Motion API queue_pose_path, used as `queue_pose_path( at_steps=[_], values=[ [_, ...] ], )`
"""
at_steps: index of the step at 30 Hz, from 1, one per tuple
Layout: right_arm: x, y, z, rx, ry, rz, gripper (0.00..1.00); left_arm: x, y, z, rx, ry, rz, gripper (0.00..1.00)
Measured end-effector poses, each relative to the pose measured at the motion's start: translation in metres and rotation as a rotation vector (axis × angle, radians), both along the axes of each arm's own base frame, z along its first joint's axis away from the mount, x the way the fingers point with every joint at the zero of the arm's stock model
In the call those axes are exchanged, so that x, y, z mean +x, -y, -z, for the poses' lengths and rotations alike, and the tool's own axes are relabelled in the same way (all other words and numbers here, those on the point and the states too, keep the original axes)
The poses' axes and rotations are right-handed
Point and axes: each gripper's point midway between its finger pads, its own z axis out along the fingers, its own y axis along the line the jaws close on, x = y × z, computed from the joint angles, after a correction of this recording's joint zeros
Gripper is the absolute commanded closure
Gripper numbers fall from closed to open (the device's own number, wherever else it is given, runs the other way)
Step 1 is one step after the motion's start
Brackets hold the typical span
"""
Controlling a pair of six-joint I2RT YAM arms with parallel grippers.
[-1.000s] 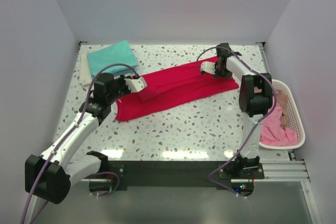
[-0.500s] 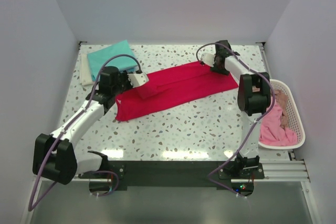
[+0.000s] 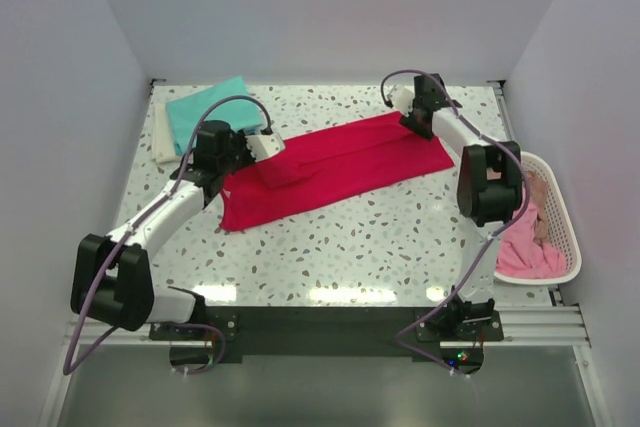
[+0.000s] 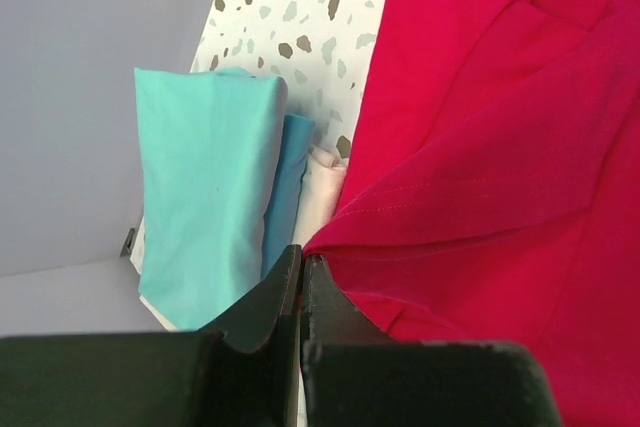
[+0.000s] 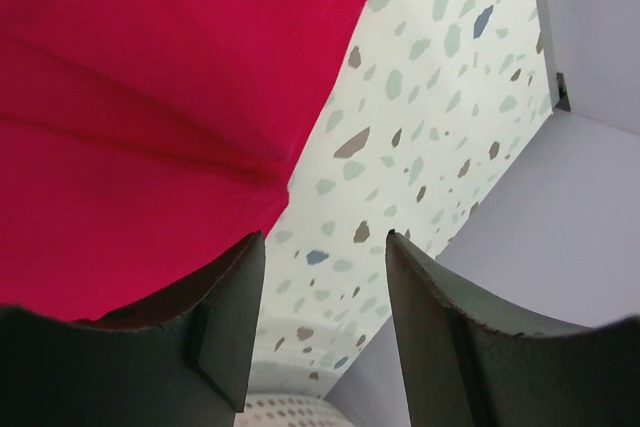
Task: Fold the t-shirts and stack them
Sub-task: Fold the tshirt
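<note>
Left wrist | left tool [image 4: 302, 259] pressed together, seemingly pinching red t-shirt [image 4: 480, 147] hem | right tool [image 5: 325, 239] spread, holding nothing

One red tee [image 3: 340, 162], one teal tee [image 3: 212, 107], one basket [image 3: 565, 222]

Matt red cloth tee [image 3: 340, 165], glossy speckled stone-look table [image 3: 330, 247], white plastic mesh basket [image 3: 565, 227], my right gripper [image 5: 322, 247] matt black plastic.

red shirt [image 3: 340, 169]: folded to long narrow band, lying flat, slanting near-left to far-right; left-end flap raised, edge pinched in left claw [image 3: 270, 146].
teal shirt [image 3: 213, 112]: folded, stacked on cream shirt [image 3: 162, 143], just far-left of red shirt.
pink shirts [image 3: 522, 245]: crumpled heap, well right of red shirt.
</note>
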Motion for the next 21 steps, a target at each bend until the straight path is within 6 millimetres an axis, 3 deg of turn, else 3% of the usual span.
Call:
queue_pose_path(
  at_steps=[9,12,16,18,19,21],
  values=[
    [-0.036,-0.016,-0.026,0.149,0.009,0.005,0.46,0.011,-0.003,0.029,0.015,-0.059,-0.031,1.0],
    [-0.046,-0.019,-0.022,0.177,-0.011,0.005,0.46,0.018,-0.004,0.034,0.013,-0.061,-0.046,1.0],
    [-0.066,-0.023,-0.001,0.211,-0.069,0.011,0.46,0.031,-0.007,0.046,0.017,-0.071,-0.077,1.0],
    [-0.078,-0.024,0.012,0.223,-0.106,0.014,0.45,0.036,-0.009,0.053,0.017,-0.085,-0.096,0.9],
    [-0.084,-0.025,0.017,0.229,-0.123,0.017,0.44,0.039,-0.01,0.057,0.018,-0.092,-0.109,0.72],
    [-0.092,-0.028,0.024,0.245,-0.146,0.015,0.41,0.043,-0.013,0.06,0.008,-0.1,-0.146,0.54]
  ],
)
